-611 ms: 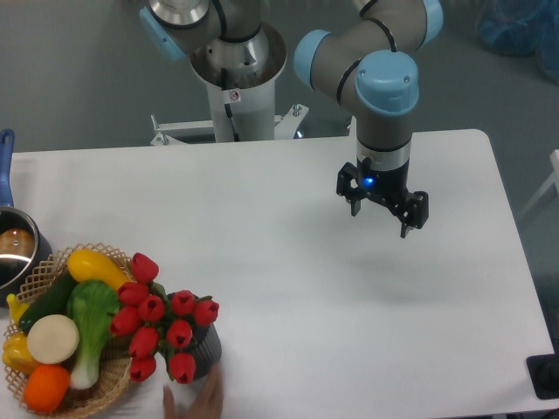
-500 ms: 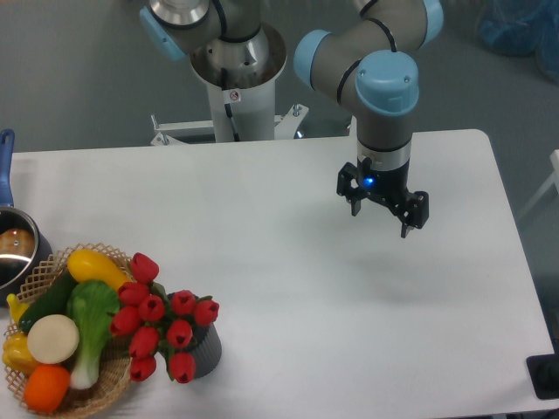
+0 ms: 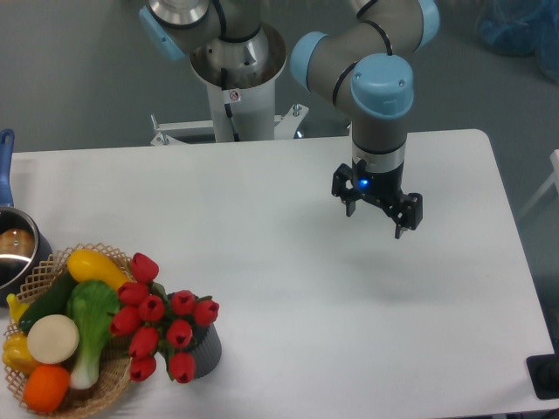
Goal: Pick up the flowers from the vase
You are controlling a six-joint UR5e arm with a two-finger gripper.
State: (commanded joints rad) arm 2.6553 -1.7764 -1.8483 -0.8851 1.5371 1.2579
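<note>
A white table (image 3: 262, 218) carries a wicker basket (image 3: 105, 384) of toy vegetables at its front left corner. Just beside it, a dark ribbed vase (image 3: 206, 352) holds red flowers (image 3: 162, 319). The gripper (image 3: 376, 222) hangs well apart, fingers spread wide, empty. The mast label (image 3: 234, 96) is unreadable.

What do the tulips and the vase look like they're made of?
The flowers: probably plastic or foam, with uniform glossy red buds. The vase: dark grey, matte, ribbed sides; likely moulded plastic or ceramic, hard to say which.
</note>
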